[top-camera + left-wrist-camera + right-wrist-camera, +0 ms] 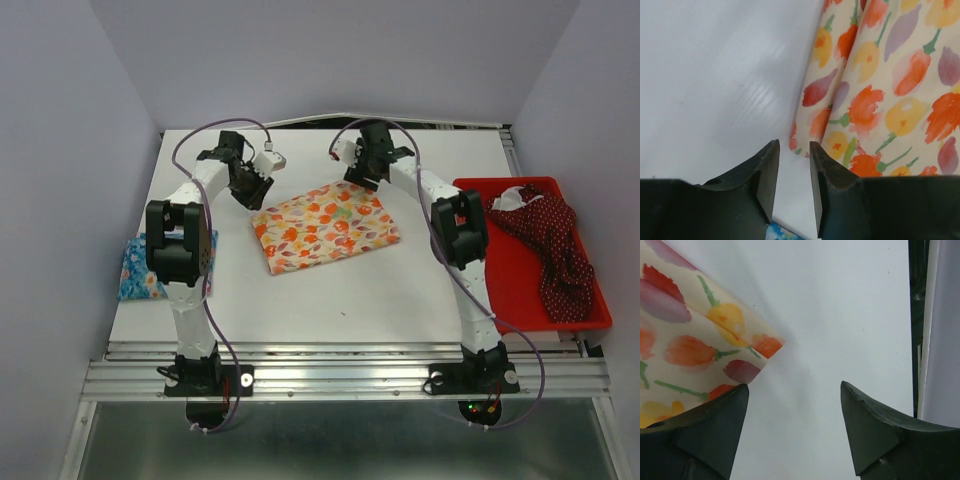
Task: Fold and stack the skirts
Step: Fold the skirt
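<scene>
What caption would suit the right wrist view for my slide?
Right gripper, open and empty, over the white table beside a corner of the folded cream-white flowered skirt.

Blue skirt point(132, 275) at bench's left edge was partly hidden behind left arm point(180, 248); left wrist view caught only a sliver of it at bottom edge. Cream skirt point(880, 90) was cut off by top and right edges there, and by left edge in right wrist view. Dark red skirt point(548, 240) lay bunched, outline unreadable.
</scene>
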Tool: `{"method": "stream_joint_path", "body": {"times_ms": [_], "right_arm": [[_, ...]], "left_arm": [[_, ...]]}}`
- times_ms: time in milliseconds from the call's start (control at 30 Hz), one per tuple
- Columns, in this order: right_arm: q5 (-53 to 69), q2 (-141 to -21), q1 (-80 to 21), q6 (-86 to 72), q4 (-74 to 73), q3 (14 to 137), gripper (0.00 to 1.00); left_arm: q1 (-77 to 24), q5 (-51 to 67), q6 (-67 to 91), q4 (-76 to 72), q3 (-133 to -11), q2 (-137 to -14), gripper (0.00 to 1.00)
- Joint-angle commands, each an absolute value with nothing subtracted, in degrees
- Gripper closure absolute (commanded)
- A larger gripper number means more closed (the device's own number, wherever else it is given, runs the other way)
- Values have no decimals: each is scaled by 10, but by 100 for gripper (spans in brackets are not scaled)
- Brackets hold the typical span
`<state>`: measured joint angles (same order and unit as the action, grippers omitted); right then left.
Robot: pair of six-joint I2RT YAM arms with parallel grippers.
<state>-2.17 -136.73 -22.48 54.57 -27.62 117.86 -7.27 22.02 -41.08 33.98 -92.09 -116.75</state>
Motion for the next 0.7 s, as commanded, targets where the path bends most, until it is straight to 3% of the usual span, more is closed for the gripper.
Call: {"method": "stream_joint_path", "body": {"times_ms": [0, 300, 533, 667], "right_arm": [[-51, -1286, -221, 470, -243, 1180, 18], [97, -1214, -221, 262, -475, 1176, 27], [203, -1180, -221, 191, -511, 1067, 35], [202, -1184, -221, 181, -505, 1002, 41]], "left_arm": [[-77, 200, -397, 324, -975, -1149, 55], [-93, 235, -392, 316, -988, -1205, 54], [-95, 268, -379, 334, -972, -1220, 54], [-95, 274, -387, 352, -932, -1209, 69]]}}
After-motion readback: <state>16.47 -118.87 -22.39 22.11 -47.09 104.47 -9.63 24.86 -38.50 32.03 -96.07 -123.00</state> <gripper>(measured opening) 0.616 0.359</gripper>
